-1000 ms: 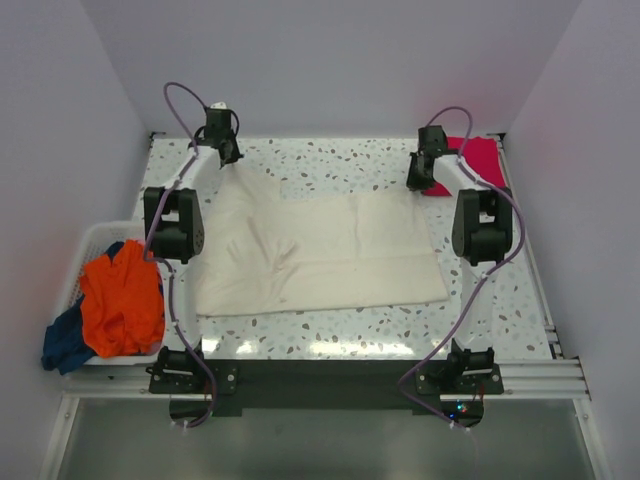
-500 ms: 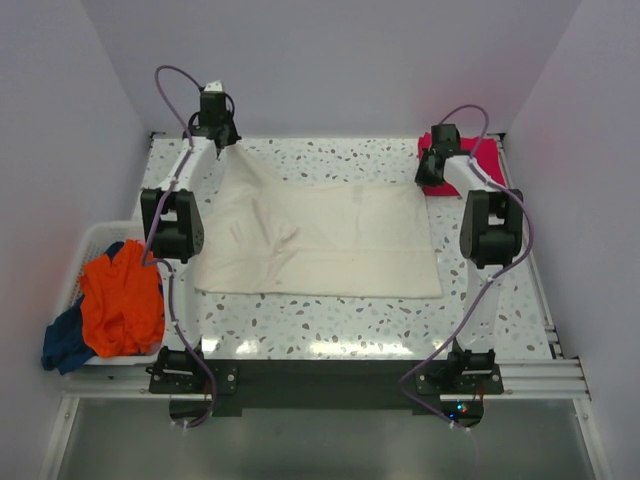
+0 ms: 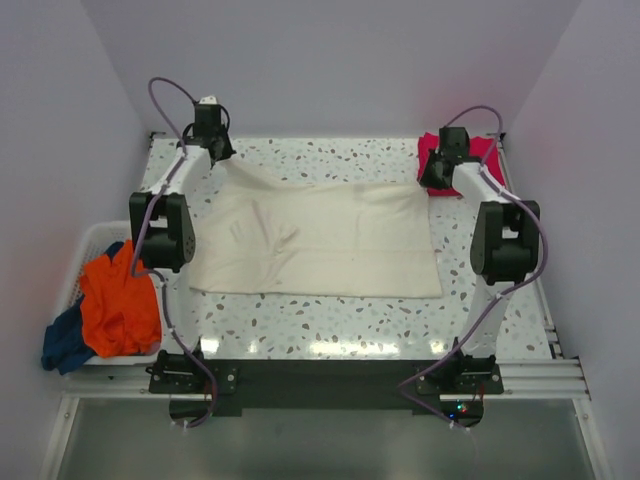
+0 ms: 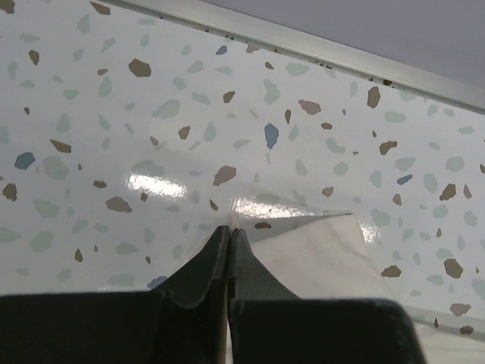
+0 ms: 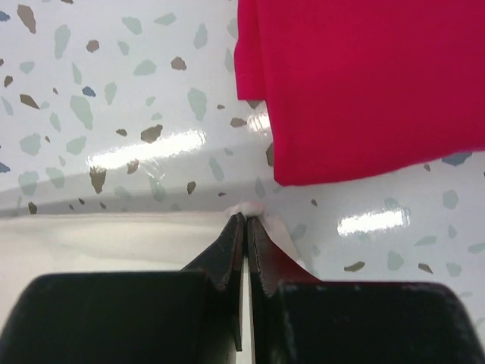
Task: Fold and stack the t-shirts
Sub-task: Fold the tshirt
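A cream off-white t-shirt lies spread across the middle of the table. My left gripper is shut on its far left corner, held near the back edge. My right gripper is shut on its far right corner. A folded magenta-red t-shirt lies at the back right, just beyond the right gripper; it also shows in the right wrist view. An orange t-shirt and a dark blue one are heaped in the basket at the left.
A white slatted basket stands at the table's left edge. Walls close the table at the back and on both sides. A metal rail runs along the back edge.
Both grippers have lifted the cream shirt's far edge a little. The shirt has slid away from the front edge and lies flatter and more stretched.
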Available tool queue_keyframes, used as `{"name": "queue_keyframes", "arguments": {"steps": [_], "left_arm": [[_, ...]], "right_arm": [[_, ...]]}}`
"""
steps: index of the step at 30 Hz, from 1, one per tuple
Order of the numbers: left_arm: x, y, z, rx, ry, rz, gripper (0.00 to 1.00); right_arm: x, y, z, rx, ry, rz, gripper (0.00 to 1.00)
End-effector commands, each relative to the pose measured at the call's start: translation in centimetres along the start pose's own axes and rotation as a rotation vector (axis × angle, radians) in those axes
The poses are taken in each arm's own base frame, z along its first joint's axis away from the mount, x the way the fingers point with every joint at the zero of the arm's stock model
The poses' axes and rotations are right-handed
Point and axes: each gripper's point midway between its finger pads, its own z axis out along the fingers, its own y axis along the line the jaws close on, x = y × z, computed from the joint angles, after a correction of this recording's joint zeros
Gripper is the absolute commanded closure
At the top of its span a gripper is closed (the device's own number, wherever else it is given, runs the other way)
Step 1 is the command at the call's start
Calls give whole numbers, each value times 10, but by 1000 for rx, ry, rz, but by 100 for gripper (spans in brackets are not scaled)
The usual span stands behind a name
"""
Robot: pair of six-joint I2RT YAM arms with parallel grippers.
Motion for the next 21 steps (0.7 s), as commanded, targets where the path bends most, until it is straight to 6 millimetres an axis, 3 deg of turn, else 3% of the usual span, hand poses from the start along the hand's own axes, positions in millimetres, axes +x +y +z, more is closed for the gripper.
{"name": "queue_keyframes", "arguments": {"steps": [1, 3, 4, 6, 8, 9, 13, 21], "left_arm": [[-52, 8, -50, -8, -141, -69, 100], [-36, 13, -56, -14, -114, -80, 100], [-42, 13, -68, -6, -135, -92, 100], [-26, 18, -73, -18, -106, -102, 100], [-26, 19, -88, -5, -120, -117, 100], [-13, 22, -89, -11, -95, -124, 100], [-6, 27, -116, -5, -108, -156, 100], [31, 37, -141, -12, -52, -223, 100]], "right_arm": [[-19, -2, -29, 7, -79, 39, 100], [-12, -6, -36, 19, -75, 54, 100], [-10, -8, -38, 25, -70, 59, 100], [-2, -13, -45, 45, -54, 71, 100], [9, -18, -50, 62, -40, 78, 100], [6, -18, -58, 60, -54, 87, 100], [20, -26, -70, 80, -48, 101, 100], [52, -45, -85, 138, -17, 113, 100]]}}
